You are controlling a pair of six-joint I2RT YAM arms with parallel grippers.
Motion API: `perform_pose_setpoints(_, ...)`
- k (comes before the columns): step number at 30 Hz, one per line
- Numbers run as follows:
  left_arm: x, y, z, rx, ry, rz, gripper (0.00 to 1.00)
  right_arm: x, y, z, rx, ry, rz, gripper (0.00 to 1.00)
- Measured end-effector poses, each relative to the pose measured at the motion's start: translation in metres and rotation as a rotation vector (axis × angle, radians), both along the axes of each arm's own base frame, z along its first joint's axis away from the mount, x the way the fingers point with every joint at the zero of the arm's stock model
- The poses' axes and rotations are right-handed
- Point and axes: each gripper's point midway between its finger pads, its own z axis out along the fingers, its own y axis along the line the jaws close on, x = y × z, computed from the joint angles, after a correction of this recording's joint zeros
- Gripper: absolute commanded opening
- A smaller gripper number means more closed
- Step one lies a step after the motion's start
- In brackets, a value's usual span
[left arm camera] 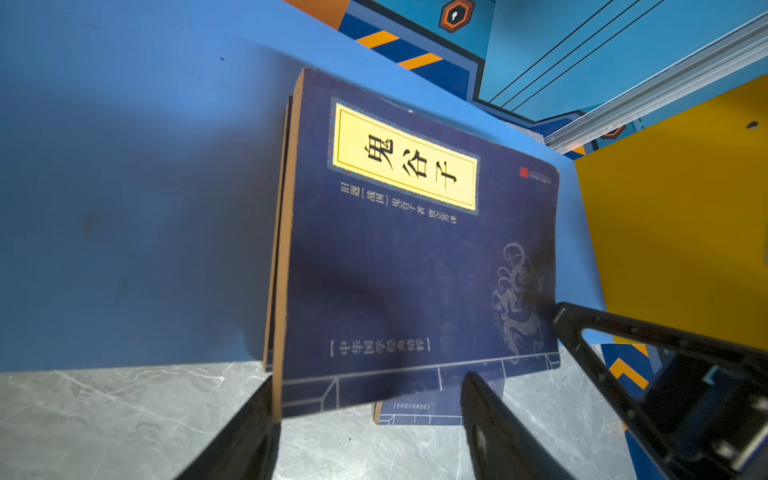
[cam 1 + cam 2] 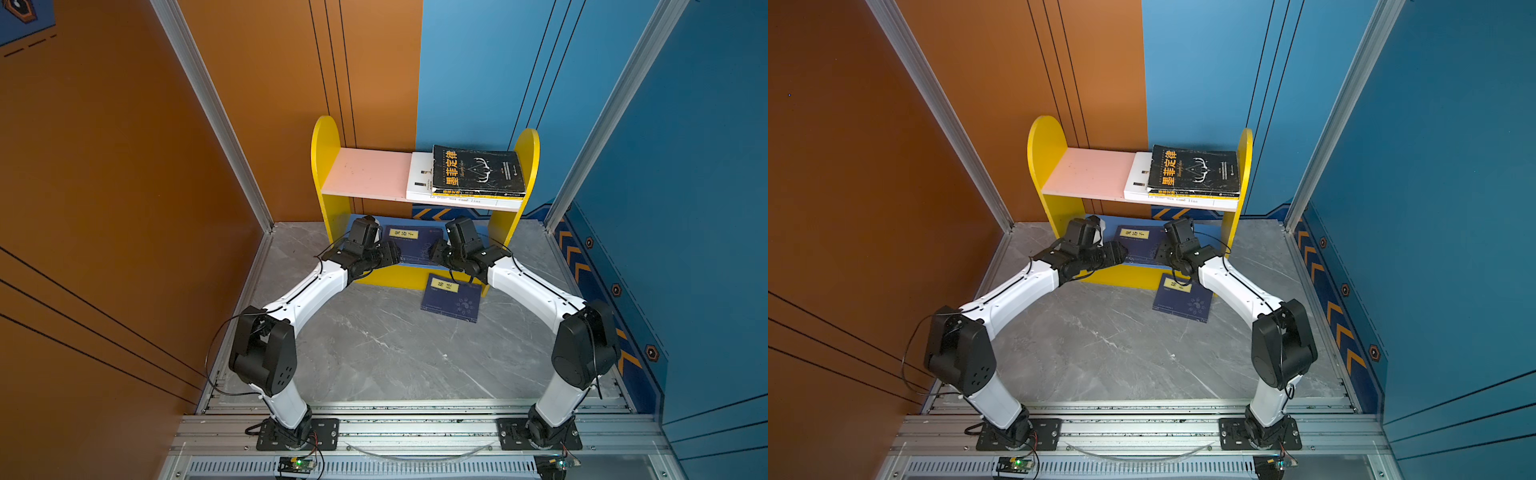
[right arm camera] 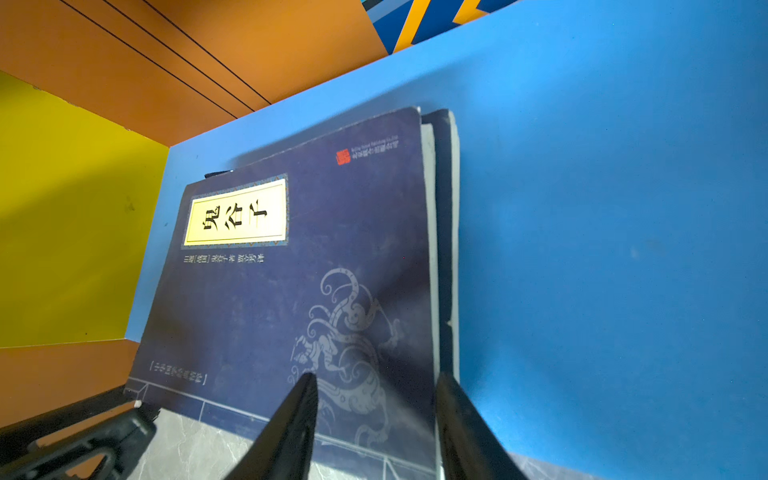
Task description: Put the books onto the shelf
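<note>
The shelf [image 2: 326, 145] stands at the back with a pink upper board [image 2: 365, 170] and a blue lower board [image 1: 124, 187]. A black book [image 2: 478, 170] lies on a white book [image 2: 419, 178] at the right of the upper board. On the lower board a navy book [image 2: 409, 243] [image 1: 395, 270] [image 3: 291, 291] rests on another navy book [image 3: 446, 208], its near edge overhanging. My left gripper [image 2: 390, 253] [image 1: 368, 382] is open at its spine corner. My right gripper [image 2: 436, 251] [image 3: 376, 376] is open at its page-edge corner. A third navy book [image 2: 453, 297] lies on the floor.
The grey marble floor [image 2: 374, 353] runs from the shelf to the aluminium rail [image 2: 415, 428] carrying both arm bases. An orange wall [image 2: 104, 187] closes the left side and a blue wall [image 2: 685, 208] the right. The pink board's left half is bare.
</note>
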Motion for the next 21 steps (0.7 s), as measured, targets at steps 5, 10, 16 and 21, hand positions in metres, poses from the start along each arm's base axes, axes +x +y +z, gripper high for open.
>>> perform_pose_setpoints(5, 0.007, -0.002, -0.011, 0.019, 0.029, 0.001, 0.69, 0.004, -0.001, 0.001, -0.001, -0.003, -0.008, 0.49)
perform_pose_setpoints(10, 0.009, -0.005, -0.011, 0.025, 0.035, 0.001, 0.69, 0.007, -0.003, -0.002, -0.005, 0.001, -0.014, 0.49)
perform_pose_setpoints(16, 0.010, -0.007, -0.006, 0.029, 0.023, -0.001, 0.72, 0.011, -0.004, -0.004, -0.014, 0.002, -0.024, 0.49)
perform_pose_setpoints(21, 0.008, -0.010, -0.008, 0.043, 0.027, -0.011, 0.78, 0.011, -0.005, -0.004, -0.012, 0.003, -0.029, 0.54)
